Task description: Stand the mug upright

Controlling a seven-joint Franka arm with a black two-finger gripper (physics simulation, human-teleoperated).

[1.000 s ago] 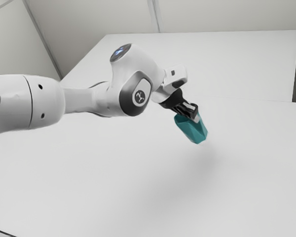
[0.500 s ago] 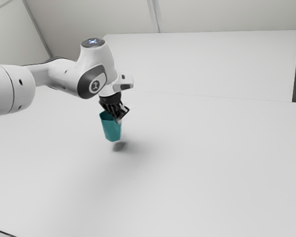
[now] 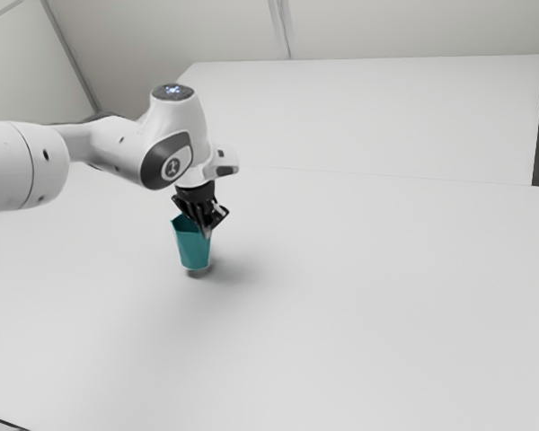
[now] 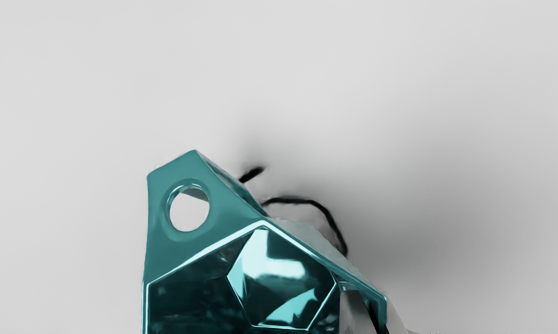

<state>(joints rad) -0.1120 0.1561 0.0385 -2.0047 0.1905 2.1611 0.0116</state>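
The mug point(image 3: 191, 250) has come down. Half a second ago it hung clear of its shadow point(image 3: 201, 273); now its base is right above that shadow or just touching it, and I can't tell which. It has also moved slightly to the exterior view's left. A second ago it was well off to the exterior view's right and tipped hard over; now it stands nearly upright, mouth up, with perhaps a small lean left in it.

The gripper point(image 3: 205, 228) is pinching the mug's wall at the rim point(image 4: 205, 254), on the far side of the mouth from none of my concern but its own hold, which looks firm enough to carry it. The mug is over the table point(image 3: 359, 314), toward the exterior view's left.

So the turning looks all but done, and setting down is the step in hand. What's left, I judge, is a gentle last drop until the base sits flat, then letting go. Releasing early could let it rock or tip.The mug point(image 3: 191, 250) has come down. Half a second ago it hung clear of its shadow point(image 3: 201, 273); now its base is right above that shadow or just touching down, and I can't tell which. It has also moved slightly to the exterior view's left. A second ago it was well off to the exterior view's right and tipped hard over; now it is nearly upright, mouth up, with perhaps a small lean left in it.

The gripper point(image 3: 205, 228) is pinching the mug by its wall, near the rim point(image 4: 205, 254), and the hold looks firm enough to carry it. The mug is at the table point(image 3: 359, 314), toward the exterior view's left.

So the turning looks all but done, and setting down is the step in hand. What's left, I judge, is a gentle last bit of lowering until the base sits flat, then letting go. Releasing early, or while it leans, could let it rock or tip over.
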